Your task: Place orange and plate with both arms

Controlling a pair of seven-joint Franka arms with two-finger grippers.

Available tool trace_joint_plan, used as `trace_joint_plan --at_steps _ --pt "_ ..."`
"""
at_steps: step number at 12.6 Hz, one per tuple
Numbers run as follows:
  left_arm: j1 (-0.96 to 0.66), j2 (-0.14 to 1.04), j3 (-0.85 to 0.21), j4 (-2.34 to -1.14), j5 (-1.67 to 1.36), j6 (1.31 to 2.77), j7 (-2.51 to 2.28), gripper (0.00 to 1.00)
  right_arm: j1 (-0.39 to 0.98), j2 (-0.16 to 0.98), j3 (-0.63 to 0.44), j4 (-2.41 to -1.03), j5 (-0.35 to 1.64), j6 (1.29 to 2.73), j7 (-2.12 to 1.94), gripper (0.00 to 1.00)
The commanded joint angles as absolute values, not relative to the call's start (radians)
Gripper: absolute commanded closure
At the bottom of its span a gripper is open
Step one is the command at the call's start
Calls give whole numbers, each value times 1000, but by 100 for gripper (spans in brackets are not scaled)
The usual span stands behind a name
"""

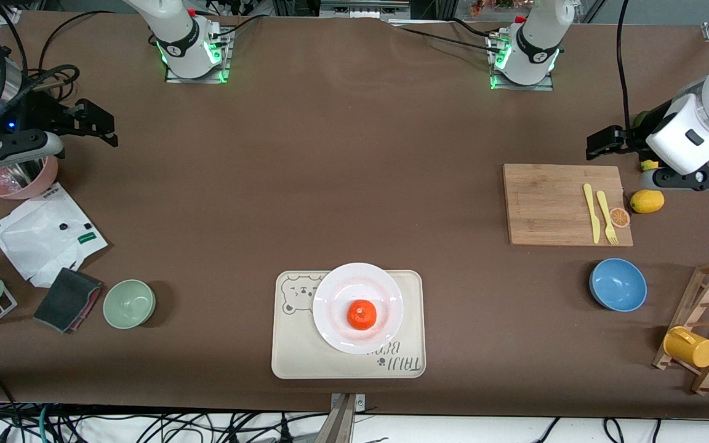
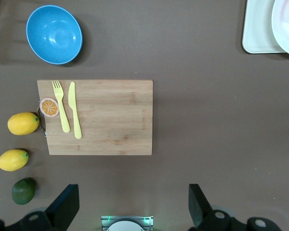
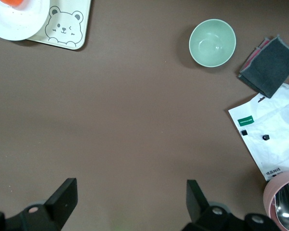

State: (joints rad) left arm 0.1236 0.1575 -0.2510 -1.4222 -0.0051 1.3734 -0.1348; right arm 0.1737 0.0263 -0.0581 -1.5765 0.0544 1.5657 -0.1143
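The orange (image 1: 361,314) sits in the white plate (image 1: 342,284), and the plate rests on the beige bear tray (image 1: 293,347) near the front edge, midway between the arms. My left gripper (image 1: 600,143) is open and empty, up over the table beside the cutting board at the left arm's end; its wrist view (image 2: 133,202) catches the plate's edge (image 2: 286,31). My right gripper (image 1: 99,123) is open and empty, up over the right arm's end; its wrist view (image 3: 130,199) shows the plate (image 3: 9,24) and a sliver of the orange (image 3: 12,2).
A wooden cutting board (image 1: 551,203) holds a yellow fork, a knife and an orange slice, with a lemon (image 1: 647,201) beside it. A blue bowl (image 1: 618,284) and a rack with a yellow mug (image 1: 690,346) stand nearer. A green bowl (image 1: 129,303), grey cloth (image 1: 68,299), white packet (image 1: 47,234) and pink bowl (image 1: 13,178) lie at the right arm's end.
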Motion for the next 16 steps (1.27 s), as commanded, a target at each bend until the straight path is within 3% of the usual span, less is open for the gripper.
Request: trace_joint_plan --at_steps 1,16 --pt "124 167 -253 -1394 5 1355 -137 0 170 26 -77 -1563 40 1546 -120 0" --pt "124 167 -253 -1394 5 1355 -138 0 167 40 -91 -1540 6 1540 -120 0"
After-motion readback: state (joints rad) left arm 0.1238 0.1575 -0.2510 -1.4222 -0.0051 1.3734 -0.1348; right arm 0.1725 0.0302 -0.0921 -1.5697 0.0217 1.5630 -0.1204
